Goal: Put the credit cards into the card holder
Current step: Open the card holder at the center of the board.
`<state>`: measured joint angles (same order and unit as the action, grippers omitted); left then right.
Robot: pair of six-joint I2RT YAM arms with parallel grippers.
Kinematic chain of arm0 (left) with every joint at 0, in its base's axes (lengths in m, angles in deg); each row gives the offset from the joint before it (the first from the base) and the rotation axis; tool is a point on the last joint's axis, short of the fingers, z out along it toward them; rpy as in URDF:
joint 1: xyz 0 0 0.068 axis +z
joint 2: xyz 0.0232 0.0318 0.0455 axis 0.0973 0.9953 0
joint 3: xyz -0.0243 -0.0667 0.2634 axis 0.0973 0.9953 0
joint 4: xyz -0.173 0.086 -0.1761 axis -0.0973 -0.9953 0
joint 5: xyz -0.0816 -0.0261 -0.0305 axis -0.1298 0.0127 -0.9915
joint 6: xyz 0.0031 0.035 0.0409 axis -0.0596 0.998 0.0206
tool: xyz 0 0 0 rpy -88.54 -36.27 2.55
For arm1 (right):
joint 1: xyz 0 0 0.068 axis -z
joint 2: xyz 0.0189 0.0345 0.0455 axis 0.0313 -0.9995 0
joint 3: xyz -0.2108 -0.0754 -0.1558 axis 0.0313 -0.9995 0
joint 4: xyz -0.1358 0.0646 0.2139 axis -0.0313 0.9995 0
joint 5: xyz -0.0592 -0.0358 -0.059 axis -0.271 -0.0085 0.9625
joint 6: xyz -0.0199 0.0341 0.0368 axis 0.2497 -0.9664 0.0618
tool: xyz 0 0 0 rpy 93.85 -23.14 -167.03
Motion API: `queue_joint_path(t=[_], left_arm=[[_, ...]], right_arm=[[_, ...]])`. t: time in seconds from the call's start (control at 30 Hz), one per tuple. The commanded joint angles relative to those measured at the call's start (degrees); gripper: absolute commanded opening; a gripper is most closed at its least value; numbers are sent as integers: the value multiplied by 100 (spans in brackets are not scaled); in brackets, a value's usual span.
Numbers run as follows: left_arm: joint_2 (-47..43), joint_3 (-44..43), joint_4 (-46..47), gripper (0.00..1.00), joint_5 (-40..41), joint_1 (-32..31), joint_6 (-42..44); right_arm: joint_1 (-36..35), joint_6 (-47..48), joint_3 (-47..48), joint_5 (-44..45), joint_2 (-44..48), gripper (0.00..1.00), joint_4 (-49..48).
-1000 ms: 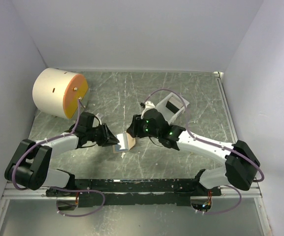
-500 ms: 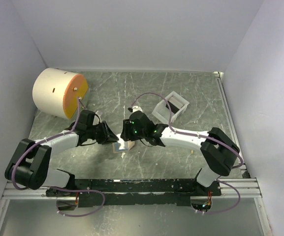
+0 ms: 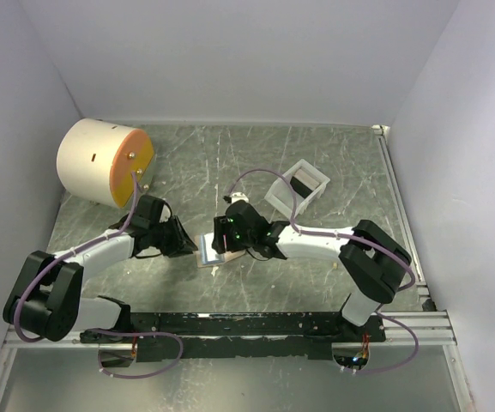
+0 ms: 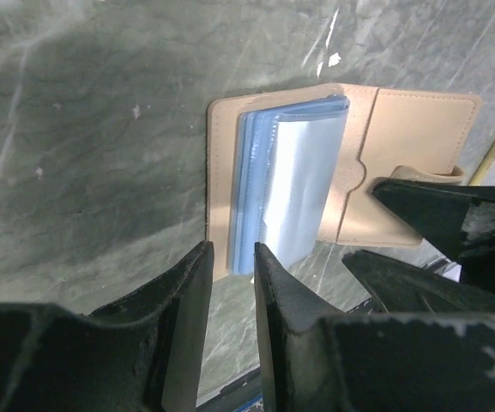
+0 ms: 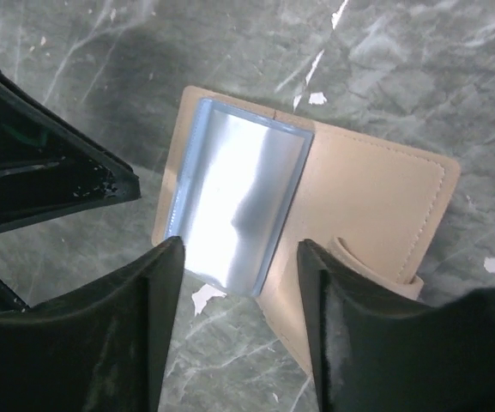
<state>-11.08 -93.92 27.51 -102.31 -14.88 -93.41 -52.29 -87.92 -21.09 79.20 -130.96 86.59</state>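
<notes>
The card holder [image 3: 210,252] lies open and flat on the table, tan with pale blue shiny pockets [image 4: 292,189], and fills the middle of the right wrist view [image 5: 359,206]. My left gripper [image 3: 187,241] is at its left edge, jaws open by a narrow gap [image 4: 232,254] with nothing between them. My right gripper [image 3: 222,238] hovers over its right half, open [image 5: 240,256] and empty. I cannot tell whether either touches the holder. One dark credit card [image 3: 301,182] stands in the white tray.
The white tray [image 3: 281,196] sits behind and right of the holder. A big cream cylinder with an orange face [image 3: 101,161] lies at the back left. Grey walls close the table on three sides.
The right gripper moved down over the holder, and its jaws widened. The holder, half-raised between the grippers before, now lies open flat. The left gripper barely moved.
</notes>
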Motion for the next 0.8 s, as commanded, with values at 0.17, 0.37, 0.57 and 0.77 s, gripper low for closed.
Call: queue_joint_path(t=[0.17, 0.37, 0.57, 0.77], left_arm=[[-130, 106, -136, 37, 91, 22, 5], [-346, 109, -546, 37, 253, 252, 25], [-817, 103, -742, 37, 374, 409, 9], [-1148, 156, -906, 37, 500, 463, -19]], right_arm=[[-198, 50, 469, 415, -432, 67, 200], [-424, 103, 869, 856, -706, 69, 574], [-562, 140, 1139, 1117, -1027, 73, 776], [-690, 218, 1408, 1642, -1370, 75, 1148]])
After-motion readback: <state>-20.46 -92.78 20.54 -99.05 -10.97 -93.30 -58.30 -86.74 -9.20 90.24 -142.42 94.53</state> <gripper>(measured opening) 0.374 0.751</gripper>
